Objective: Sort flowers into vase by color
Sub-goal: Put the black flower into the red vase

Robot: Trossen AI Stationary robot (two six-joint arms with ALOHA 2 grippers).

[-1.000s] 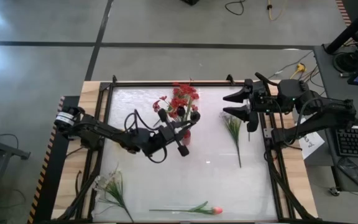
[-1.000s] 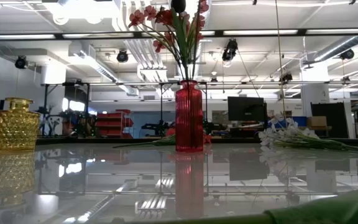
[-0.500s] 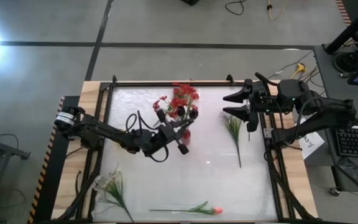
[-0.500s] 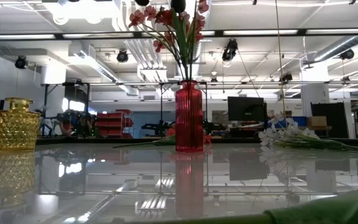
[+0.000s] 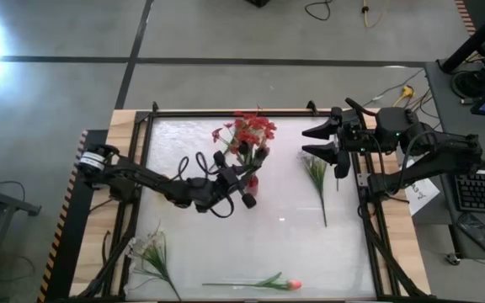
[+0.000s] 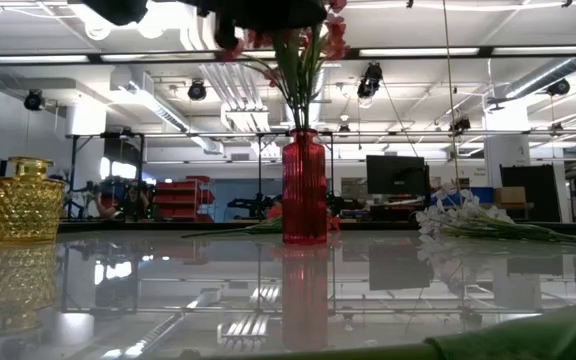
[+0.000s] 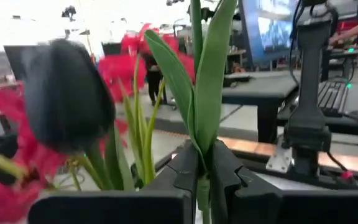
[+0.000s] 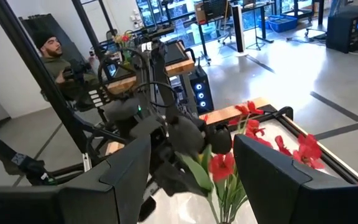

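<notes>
Glossy, mirror-like white tabletop (image 6: 388,290) in a pale wood frame (image 5: 398,244); ribbed translucent red glass vase (image 6: 304,187); knobbly amber glass bottle (image 6: 25,203); matt black plastic left gripper (image 7: 204,171) fingers; smooth plastic-looking green leaves (image 7: 197,81).

The glossy table (image 5: 226,244) carries a red vase (image 6: 304,187) at its far middle. A yellow jar (image 6: 26,200), white sprays (image 5: 148,250), a pink bud (image 5: 289,284) and a pale spray (image 5: 317,172) lie around it.
</notes>
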